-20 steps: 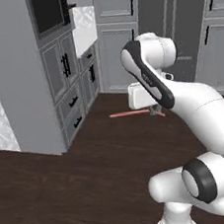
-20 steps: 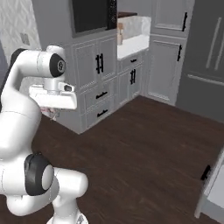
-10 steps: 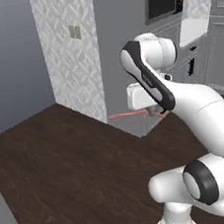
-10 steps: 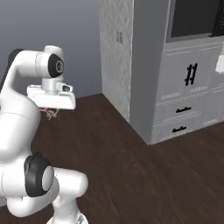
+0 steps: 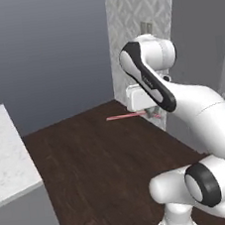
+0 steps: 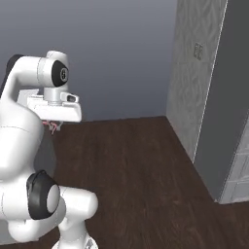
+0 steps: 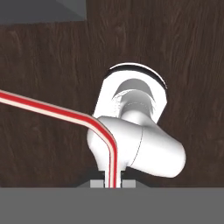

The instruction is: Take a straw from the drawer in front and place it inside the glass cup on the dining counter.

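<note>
Holding: from my station I saw the gripper (image 5: 153, 113) clamped tight on the straw (image 5: 126, 116), carried in the air well above the floor.
Left base view: the straw stuck out sideways from under the white hand, roughly level, its free end pointing toward the left of the picture — the fingertips themselves were just visible below the hand.
Right base view: I could make out just a small red bit of the straw (image 6: 51, 127) below the hand, with the gripper (image 6: 53, 125) mostly covered by the white housing.
Hand view: the straw (image 7: 57, 112) rose from between the finger tips at the bottom edge, then bent sharply and ran off to the left edge; it showed red edges with a pale stripe down the middle.
Gripper in hand view: the tips (image 7: 112, 183) were barely visible as small grey blocks pressed against the straw.
Surface: a dark brown wood-plank floor (image 5: 95, 161) lay under the arm.
Room: a plain grey wall (image 6: 107, 53) stood behind, and a pale patterned wall panel (image 5: 137, 16) with a small switch plate (image 6: 198, 51) stood upright beside it.
Dining counter: a corner of the white marble top (image 5: 4, 152) sat at the left of the left base view — well apart from the straw.
</note>
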You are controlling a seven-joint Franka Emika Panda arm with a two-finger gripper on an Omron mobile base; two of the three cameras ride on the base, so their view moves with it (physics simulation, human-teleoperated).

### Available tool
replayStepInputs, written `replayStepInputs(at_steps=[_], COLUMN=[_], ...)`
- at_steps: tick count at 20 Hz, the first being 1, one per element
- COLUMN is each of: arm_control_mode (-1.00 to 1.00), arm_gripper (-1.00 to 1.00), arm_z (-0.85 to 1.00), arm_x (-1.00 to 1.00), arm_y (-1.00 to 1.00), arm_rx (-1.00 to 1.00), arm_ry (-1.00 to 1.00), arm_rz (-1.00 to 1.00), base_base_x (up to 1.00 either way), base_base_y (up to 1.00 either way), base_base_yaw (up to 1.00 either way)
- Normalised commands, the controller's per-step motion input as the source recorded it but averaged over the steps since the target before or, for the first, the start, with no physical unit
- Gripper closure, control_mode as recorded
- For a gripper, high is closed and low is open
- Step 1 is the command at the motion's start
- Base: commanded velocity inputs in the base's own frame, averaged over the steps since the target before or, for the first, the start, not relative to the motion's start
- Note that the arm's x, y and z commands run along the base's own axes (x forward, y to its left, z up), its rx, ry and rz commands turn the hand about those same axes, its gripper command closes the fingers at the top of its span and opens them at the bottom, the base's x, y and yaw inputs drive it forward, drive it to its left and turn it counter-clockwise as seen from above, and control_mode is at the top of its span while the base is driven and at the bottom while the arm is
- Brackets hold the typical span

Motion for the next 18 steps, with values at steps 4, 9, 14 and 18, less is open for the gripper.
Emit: replayStepInputs(at_steps=[4, 9, 14, 18], arm_control_mode=[1.0, 1.0, 1.0, 1.0], arm_gripper=[1.0, 1.0, 1.0, 1.0], arm_z=[0.0, 0.0, 0.0, 0.0], arm_x=[0.0, 0.0, 0.0, 0.0], arm_y=[0.0, 0.0, 0.0, 0.0], arm_rx=[0.0, 0.0, 0.0, 0.0], arm_ry=[0.0, 0.0, 0.0, 0.0], arm_rz=[0.0, 0.0, 0.0, 0.0], base_base_x=[1.0, 1.0, 0.89, 0.89], base_base_y=[-0.02, -0.26, -0.71, -0.75], base_base_yaw=[0.39, 0.32, 0.25, 0.24])
